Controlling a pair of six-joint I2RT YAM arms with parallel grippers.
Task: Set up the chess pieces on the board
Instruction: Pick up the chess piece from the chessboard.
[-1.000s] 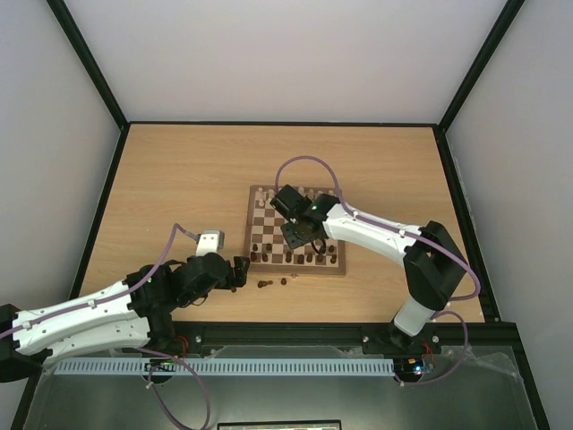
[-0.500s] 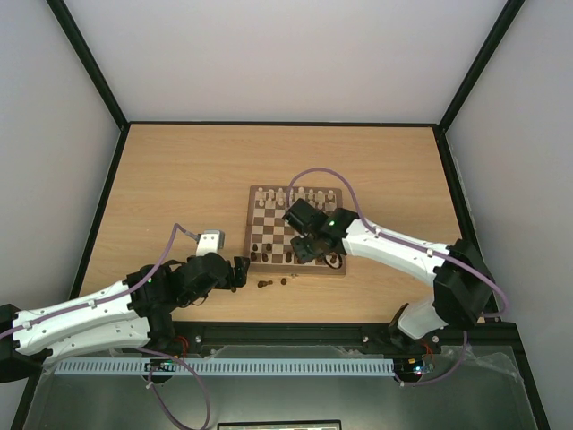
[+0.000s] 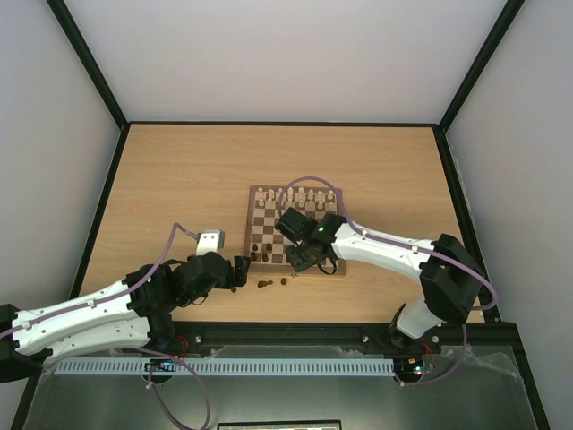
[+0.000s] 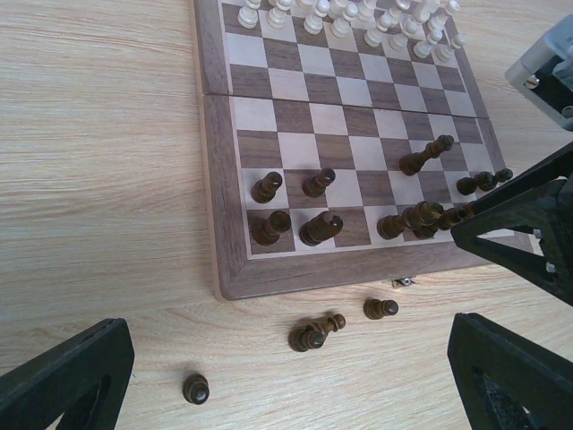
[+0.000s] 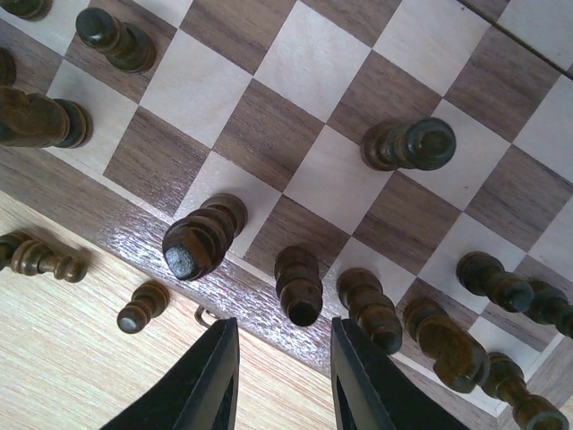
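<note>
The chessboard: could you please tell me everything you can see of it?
The chessboard is square and wooden-looking, dark and light checks inside a brown border, with a fold seam across it and a small metal clasp on its near edge. It lies flat on the table, bearing cream pieces far, dark pieces near.

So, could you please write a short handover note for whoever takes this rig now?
Left jaws: wide open, empty, over the table by the board's near left corner.
Right jaws: slightly open, empty, above the board's near edge.
Done: most dark pieces stand on the board's near rows.
To do: four dark pieces wait on the table before the board, one on its side.
</note>
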